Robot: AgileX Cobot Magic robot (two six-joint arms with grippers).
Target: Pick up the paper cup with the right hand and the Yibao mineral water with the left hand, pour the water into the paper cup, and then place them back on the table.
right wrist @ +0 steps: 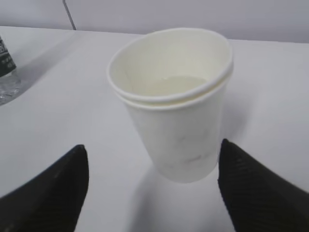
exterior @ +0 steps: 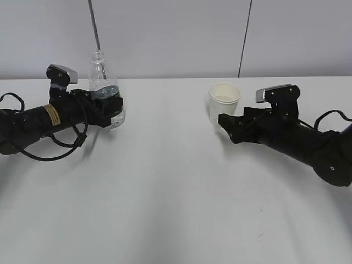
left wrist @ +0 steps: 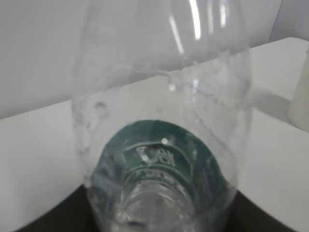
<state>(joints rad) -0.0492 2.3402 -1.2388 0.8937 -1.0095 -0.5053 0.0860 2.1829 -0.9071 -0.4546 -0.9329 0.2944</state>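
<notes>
A wide white bench (exterior: 176, 198) is stretching across the scene, with a pale wall running along its far edge. Two black robot arms are lying low over it, one reaching in from each side.

On the left, the left tool (exterior: 113, 107) is closing around the lower body of a small clear water bottle (exterior: 102, 77). The bottle is standing upright with no cap, its dark green label partly hidden by the tool. It is sitting toward the back of the bench, not far from the far edge. In the left wrist view the bottle (left wrist: 161, 145) is filling almost the whole picture, with the dark fingers showing only at the bottom corners.

On the right, a cream paper cup (exterior: 224, 102) is standing upright on the bench, well apart from the bottle. The right tool (exterior: 226, 125) is sitting just in front of the cup's base. In the right wrist view its two black fingers (right wrist: 53, 193) are spreading wide, one on each side of the cup (right wrist: 174, 106), touching nothing and holding nothing. The inside of the cup is showing a pale level surface partway down.

Between the two arms, and all across the near half of the bench, bare white surface is lying open.
</notes>
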